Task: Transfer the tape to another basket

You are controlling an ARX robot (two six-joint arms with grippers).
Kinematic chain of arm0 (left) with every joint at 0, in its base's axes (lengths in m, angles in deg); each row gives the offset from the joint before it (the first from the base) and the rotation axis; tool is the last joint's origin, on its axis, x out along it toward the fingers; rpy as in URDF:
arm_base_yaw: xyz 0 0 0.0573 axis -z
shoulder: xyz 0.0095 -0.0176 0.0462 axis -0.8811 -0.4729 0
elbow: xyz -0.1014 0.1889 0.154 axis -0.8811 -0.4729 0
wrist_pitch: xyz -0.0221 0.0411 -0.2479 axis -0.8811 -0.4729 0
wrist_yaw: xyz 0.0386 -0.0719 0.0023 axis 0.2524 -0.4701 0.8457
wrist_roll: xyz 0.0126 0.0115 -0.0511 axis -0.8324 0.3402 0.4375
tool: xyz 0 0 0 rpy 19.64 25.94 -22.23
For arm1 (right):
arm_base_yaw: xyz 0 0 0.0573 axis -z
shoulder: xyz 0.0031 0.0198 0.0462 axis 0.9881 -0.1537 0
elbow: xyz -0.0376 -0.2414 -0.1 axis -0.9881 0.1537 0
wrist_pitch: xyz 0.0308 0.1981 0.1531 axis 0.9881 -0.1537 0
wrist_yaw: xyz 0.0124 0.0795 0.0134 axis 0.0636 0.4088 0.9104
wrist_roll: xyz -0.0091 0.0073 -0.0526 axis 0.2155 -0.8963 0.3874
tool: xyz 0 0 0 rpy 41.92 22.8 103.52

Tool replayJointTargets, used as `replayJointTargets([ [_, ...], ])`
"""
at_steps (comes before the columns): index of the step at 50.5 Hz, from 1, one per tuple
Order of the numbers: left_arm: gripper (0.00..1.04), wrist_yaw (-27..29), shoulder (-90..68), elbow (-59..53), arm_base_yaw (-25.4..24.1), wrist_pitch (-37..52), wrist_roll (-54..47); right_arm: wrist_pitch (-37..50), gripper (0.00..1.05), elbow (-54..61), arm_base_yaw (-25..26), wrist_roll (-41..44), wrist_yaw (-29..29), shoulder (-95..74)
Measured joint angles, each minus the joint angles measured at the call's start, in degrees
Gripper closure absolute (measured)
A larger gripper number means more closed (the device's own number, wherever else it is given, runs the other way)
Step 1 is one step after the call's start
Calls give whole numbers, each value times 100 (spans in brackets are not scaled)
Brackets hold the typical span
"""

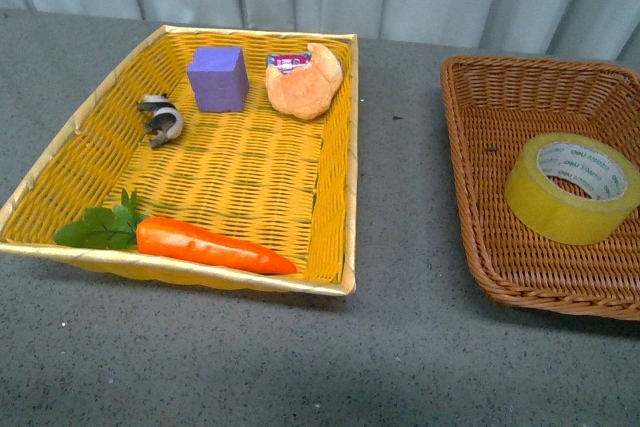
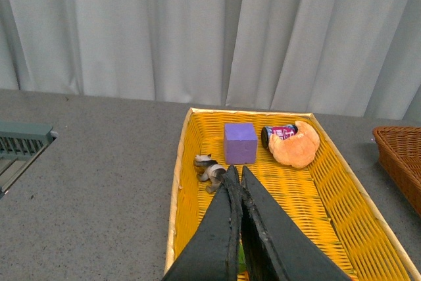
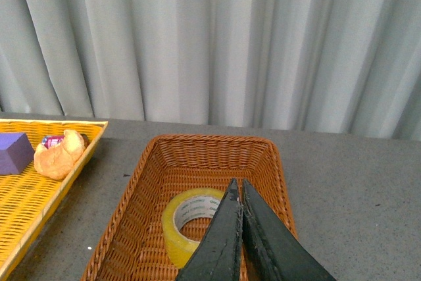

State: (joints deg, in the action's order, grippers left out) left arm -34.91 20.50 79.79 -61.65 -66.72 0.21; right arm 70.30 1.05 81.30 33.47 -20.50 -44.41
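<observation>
The roll of translucent yellow tape (image 1: 572, 187) with a white printed core lies inside the brown wicker basket (image 1: 480, 137) at the right. In the right wrist view the tape (image 3: 181, 225) sits in that basket (image 3: 210, 153), just below my right gripper (image 3: 237, 183), which is shut and empty above it. My left gripper (image 2: 235, 171) is shut and empty, held above the yellow basket (image 2: 181, 176). Neither gripper shows in the front view.
The yellow woven basket (image 1: 340, 197) at the left holds a purple cube (image 1: 219, 77), a croissant-like bun (image 1: 305, 82), a small grey-white clip (image 1: 161, 117) and an orange toy carrot (image 1: 210, 245). A grey curtain hangs behind the grey table.
</observation>
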Motion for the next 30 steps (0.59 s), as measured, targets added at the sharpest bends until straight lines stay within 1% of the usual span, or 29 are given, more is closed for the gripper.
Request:
replayJointTargets([
  [16, 101, 0, 540, 0, 0, -546, 0, -758, 104, 0, 0, 0, 0, 774],
  [18, 101, 4, 809, 2, 0, -896, 0, -826, 104, 2, 0, 0, 0, 839],
  [20, 101, -2, 1255, 2, 0, -1443, 0, -925, 104, 0, 0, 0, 0, 935],
  [21, 101, -2, 1394, 2, 0, -1495, 0, -955, 104, 0, 0, 0, 0, 968],
  [28, 101, -2, 1484, 2, 0, -1534, 0, -1222, 104, 0, 0, 0, 2, 1231],
  [30, 101, -2, 1484, 2, 0, -1537, 0, -1582, 104, -2, 0, 0, 0, 1491],
])
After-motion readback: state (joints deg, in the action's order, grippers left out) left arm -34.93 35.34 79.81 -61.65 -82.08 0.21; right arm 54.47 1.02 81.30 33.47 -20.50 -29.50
